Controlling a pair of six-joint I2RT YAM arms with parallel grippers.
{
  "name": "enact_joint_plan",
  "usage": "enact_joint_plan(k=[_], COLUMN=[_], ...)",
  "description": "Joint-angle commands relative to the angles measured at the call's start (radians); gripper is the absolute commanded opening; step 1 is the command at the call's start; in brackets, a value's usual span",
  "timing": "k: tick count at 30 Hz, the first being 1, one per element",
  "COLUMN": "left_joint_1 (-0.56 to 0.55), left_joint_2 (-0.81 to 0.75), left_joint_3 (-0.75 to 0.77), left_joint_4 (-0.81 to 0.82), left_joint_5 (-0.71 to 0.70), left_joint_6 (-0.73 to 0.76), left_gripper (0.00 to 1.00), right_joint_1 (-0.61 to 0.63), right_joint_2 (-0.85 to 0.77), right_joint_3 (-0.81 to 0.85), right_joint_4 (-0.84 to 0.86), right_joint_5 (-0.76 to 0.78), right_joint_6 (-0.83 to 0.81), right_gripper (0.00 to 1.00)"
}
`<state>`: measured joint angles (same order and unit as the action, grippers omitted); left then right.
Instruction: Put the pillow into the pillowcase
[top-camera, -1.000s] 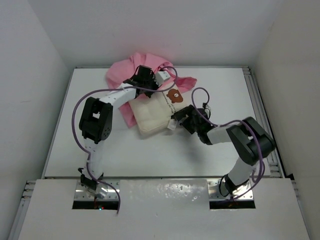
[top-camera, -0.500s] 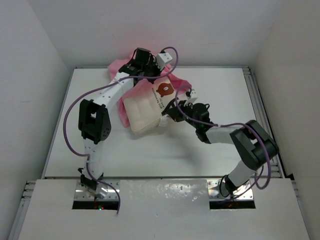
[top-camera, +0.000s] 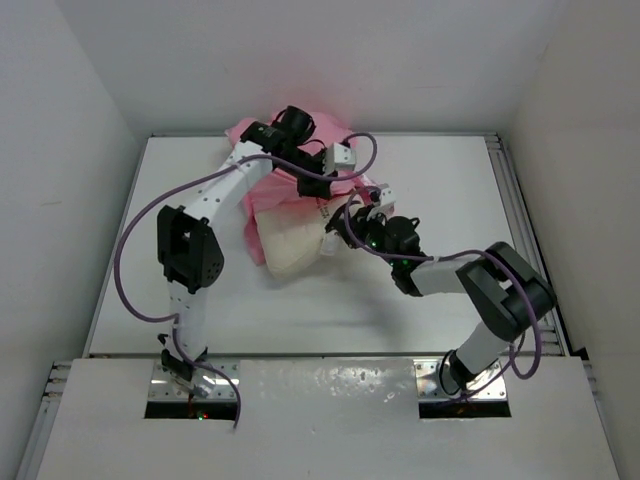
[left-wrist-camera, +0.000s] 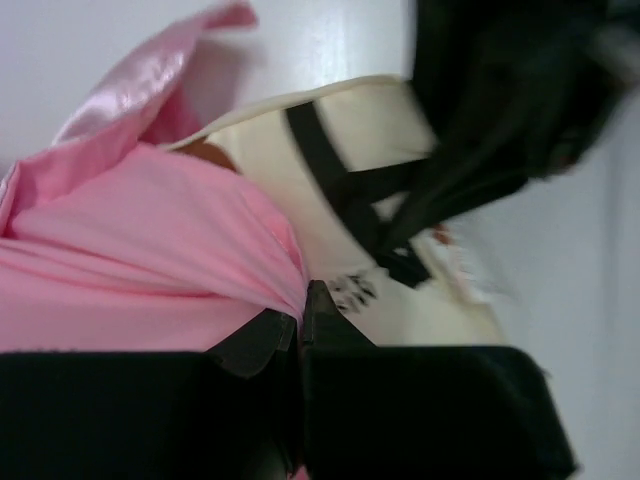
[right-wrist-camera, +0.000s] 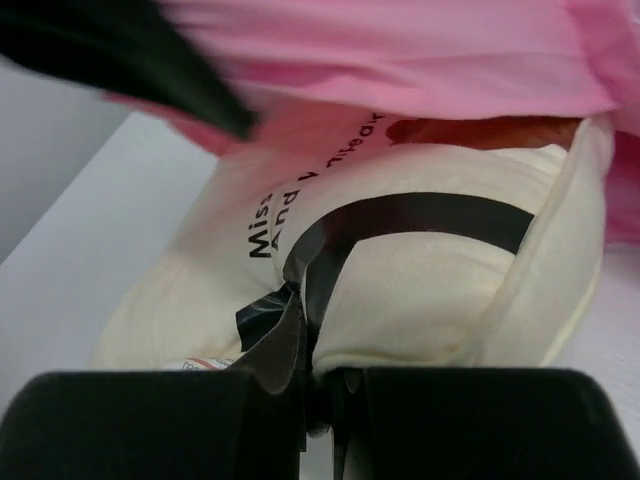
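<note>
Your 1 pillowcase (top-camera: 268, 192), counter (top-camera: 440, 180) far edge, holds part of your 1 pillow (top-camera: 290, 250) | left jaws clamped on pillowcase | right jaws clamped on pillow's dark strap (right-wrist-camera: 420, 215)

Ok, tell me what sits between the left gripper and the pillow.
Only the pillowcase: the left gripper pinches its pink edge, which drapes over the pillow. The left wrist view shows this.

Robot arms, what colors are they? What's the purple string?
Both the left arm and right arm are white tubes with chunky black joints. A purple cable loops along each. The left hand and right hand are black, with two fingers.
</note>
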<state>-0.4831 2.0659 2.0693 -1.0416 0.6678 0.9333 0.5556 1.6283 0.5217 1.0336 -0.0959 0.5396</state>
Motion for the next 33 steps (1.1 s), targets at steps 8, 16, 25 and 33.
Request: enact_joint_plan(k=[8,16,25,33], left_joint_1=[0.027,0.230,0.305,0.068], left_joint_2=[-0.222,-0.294,-0.443,-0.700], left_joint_3=[-0.214,-0.362,-0.477,-0.751], left_joint_4=[0.064,0.391,0.244,0.078], left_joint_5=[0.162,-0.152,-0.313,-0.499], left_joint_6=[-0.162,-0.504,-0.412,0.076], left_gripper=[0.26,0.97,1.00,0.12], right_joint_1=[-0.016,-0.037,-0.180,-0.293], right_joint_2=[0.084,-0.129,-0.049,0.252], right_joint_3=[0.167,0.194,0.582,0.952], right_joint_4=[-0.022,-0.496,-1.007,-0.983], right_joint_5=[0.280,-0.085,-0.213,-0.214], right_joint_6=[0.109,-0.074,-0.238,-0.021], right_gripper=[0.05,0.99,0.61,0.37])
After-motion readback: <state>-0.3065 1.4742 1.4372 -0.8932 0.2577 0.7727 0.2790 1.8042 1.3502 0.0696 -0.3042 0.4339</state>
